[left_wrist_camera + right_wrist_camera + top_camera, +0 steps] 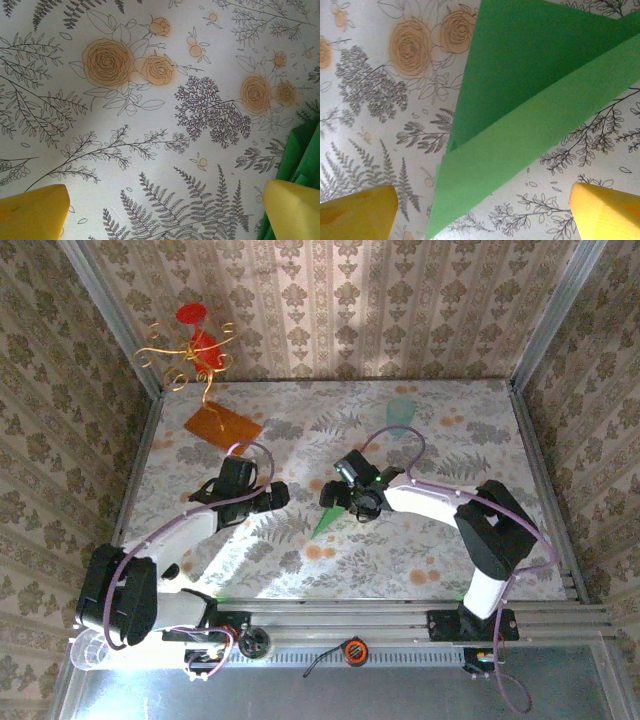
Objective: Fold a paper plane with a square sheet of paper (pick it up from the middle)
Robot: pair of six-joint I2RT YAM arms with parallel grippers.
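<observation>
I found no word, label, brand or number I could read; the desk [480,440] bore printed ferns and roses, the walls [400,310] a repeating ornament.

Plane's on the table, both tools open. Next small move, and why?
Probably lift the right tool straight up. Its jaws stand open over the paper plane, which lies folded and free on the table; the left tool is open beside it. A sideways exit might drag the paper.
</observation>
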